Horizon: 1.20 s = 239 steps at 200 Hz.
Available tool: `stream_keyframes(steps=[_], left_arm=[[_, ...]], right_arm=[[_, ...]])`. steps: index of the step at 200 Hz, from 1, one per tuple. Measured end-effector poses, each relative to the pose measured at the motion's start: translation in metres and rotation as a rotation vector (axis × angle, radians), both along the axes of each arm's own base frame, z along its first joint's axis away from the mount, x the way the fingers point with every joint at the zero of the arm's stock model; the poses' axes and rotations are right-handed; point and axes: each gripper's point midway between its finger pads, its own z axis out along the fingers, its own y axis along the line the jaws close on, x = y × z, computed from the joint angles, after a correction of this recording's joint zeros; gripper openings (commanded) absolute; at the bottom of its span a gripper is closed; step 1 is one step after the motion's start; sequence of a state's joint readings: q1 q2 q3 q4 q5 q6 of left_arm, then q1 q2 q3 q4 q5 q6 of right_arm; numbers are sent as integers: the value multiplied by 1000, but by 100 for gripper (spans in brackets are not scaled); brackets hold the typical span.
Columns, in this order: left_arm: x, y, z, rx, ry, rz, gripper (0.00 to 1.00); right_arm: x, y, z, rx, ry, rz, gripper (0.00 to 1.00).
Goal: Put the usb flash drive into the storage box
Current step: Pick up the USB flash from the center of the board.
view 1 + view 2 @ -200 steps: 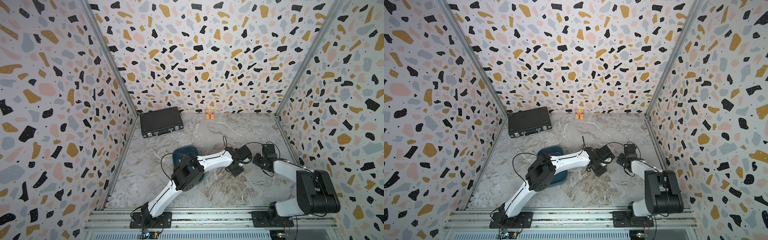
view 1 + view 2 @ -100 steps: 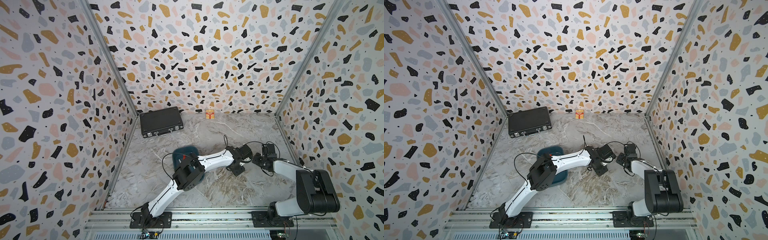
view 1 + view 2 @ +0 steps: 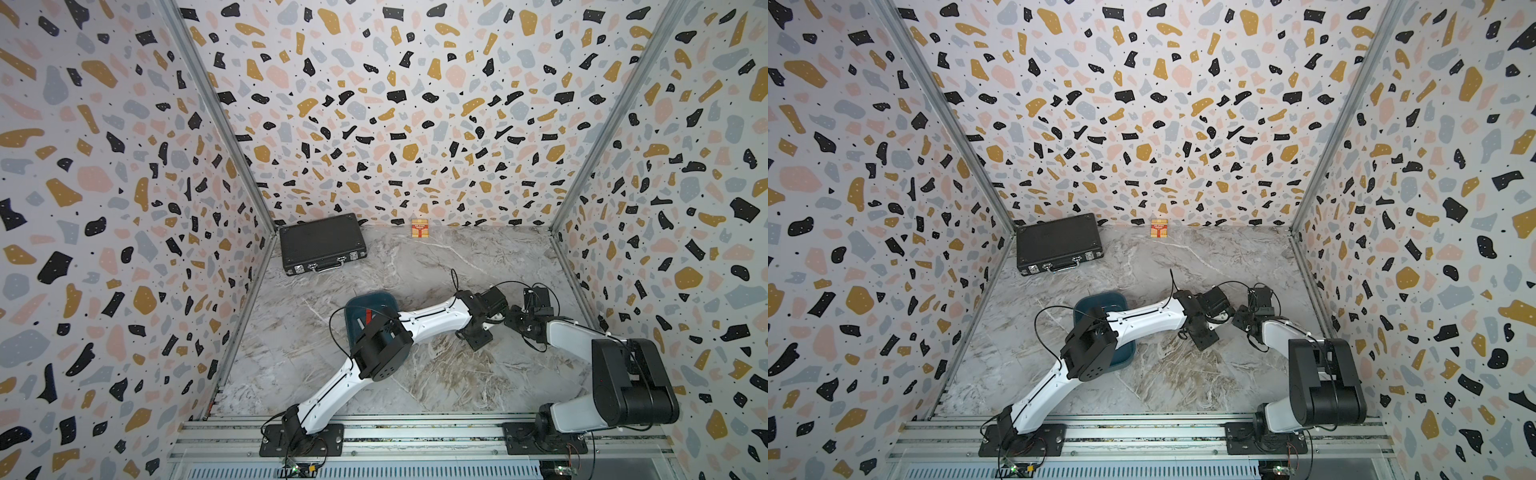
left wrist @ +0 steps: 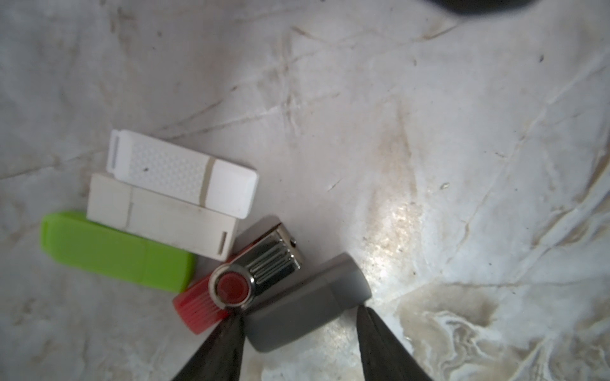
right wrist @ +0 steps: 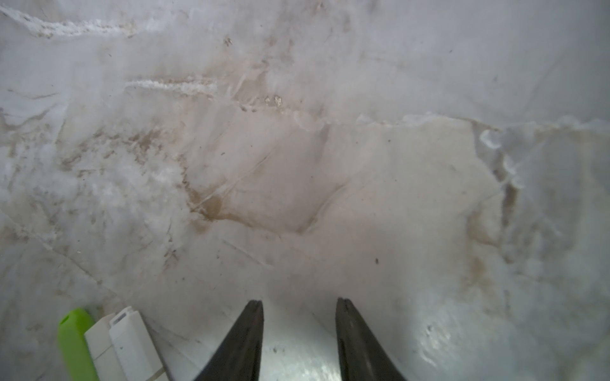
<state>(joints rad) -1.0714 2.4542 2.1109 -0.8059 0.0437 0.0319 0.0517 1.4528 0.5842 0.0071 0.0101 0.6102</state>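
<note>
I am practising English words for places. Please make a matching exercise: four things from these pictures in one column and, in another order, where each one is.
Things:
1. gray flash drive
2. green flash drive
3. black briefcase
4. storage box

Places:
a. partly under the left arm
b. between the fingers of the open left pincer
c. in a far corner
d. beside the cream flash drive

Pairs: 1-b; 2-d; 3-c; 4-a
</note>
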Motion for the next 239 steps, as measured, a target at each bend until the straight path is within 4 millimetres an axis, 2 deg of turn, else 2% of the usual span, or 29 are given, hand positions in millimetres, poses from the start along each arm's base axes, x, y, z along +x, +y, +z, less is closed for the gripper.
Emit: stream_keyframes(steps=[55, 134, 159, 180, 213, 239], left_arm=[[-1, 0, -1, -5, 2, -11, 53], [-3, 2, -2, -29, -24, -26, 33], [-4, 2, -2, -29, -29, -28, 31], [-6, 2, -2, -32, -33, -30, 30], [-9, 1, -2, -35, -27, -25, 39], [-11, 0, -1, -37, -24, -19, 41]], right_arm=[[0, 0, 0, 0, 0, 0, 41], [1, 0, 0, 1, -3, 1, 41], [2, 0, 0, 2, -3, 2, 41], [2, 0, 0, 2, -3, 2, 41], [2, -1, 0, 2, -3, 0, 41], [2, -1, 0, 0, -3, -1, 41]])
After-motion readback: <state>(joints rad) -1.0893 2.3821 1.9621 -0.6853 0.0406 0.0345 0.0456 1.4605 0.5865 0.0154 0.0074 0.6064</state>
